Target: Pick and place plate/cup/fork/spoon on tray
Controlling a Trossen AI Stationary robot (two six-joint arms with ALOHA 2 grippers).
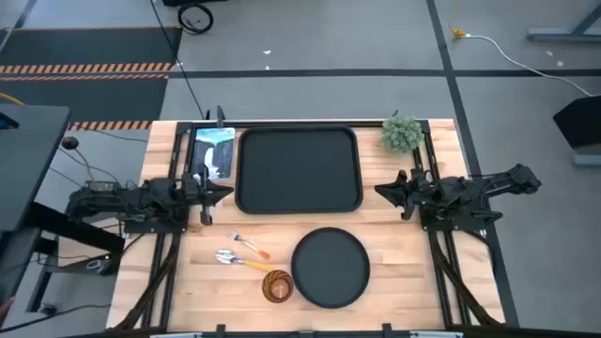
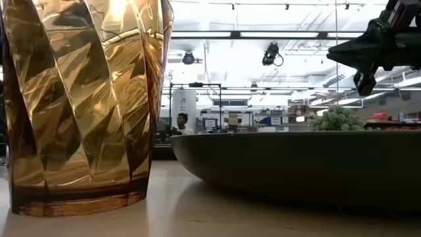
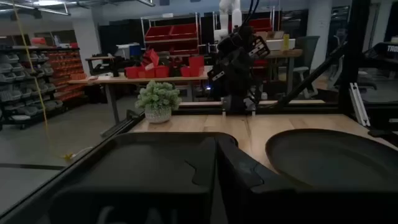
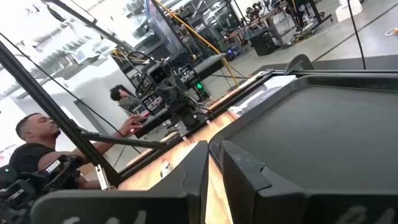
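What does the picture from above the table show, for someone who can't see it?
A wooden table holds an empty black tray in the middle. Nearer the front edge lie a round black plate, a brown cup, a fork and a spoon. The left tool and right tool wait beside the tray, one on each side.

Robotics lab/workshop: shelving w/ red bins (image 3: 171,31), workbenches (image 3: 124,79), ceiling strip lights (image 2: 263,34), 2 people (image 4: 34,149)
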